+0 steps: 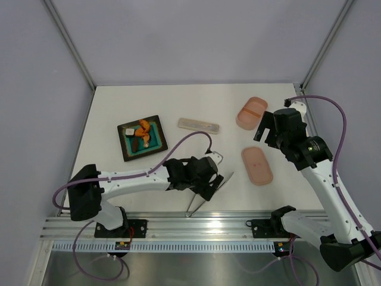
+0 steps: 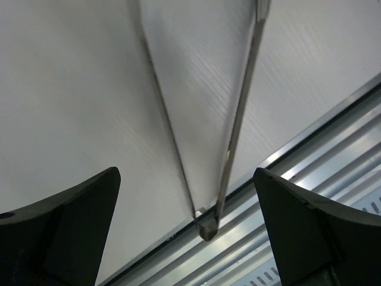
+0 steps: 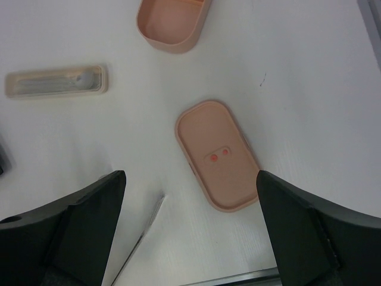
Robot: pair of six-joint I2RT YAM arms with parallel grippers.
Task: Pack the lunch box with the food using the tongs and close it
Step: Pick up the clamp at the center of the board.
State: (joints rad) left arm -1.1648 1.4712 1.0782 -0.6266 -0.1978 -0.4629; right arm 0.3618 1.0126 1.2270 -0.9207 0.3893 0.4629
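The open pink lunch box point(image 1: 252, 112) point(image 3: 172, 21) lies at the back right. Its lid point(image 1: 256, 165) point(image 3: 217, 156) rests flat nearer the front, two red spots facing up. Orange and dark brown food point(image 1: 141, 130) sits on the dark tray at the left. The silvery tongs point(image 1: 199, 202) point(image 2: 238, 119) lie near the front edge, with the joined end toward the rail. My left gripper point(image 1: 213, 182) point(image 2: 184, 176) hovers open just over them, one finger on each side, holding nothing. My right gripper point(image 1: 266, 132) point(image 3: 190, 176) hangs open between box and lid, above the table. One tong tip point(image 3: 149, 223) shows in the right wrist view.
A dark tray with a teal mat point(image 1: 128, 156) holds the food at the left. A slim pale rectangular case point(image 1: 198, 125) point(image 3: 56, 81) lies in the middle back. A metal rail point(image 1: 196, 225) point(image 2: 333, 173) runs along the table's front edge.
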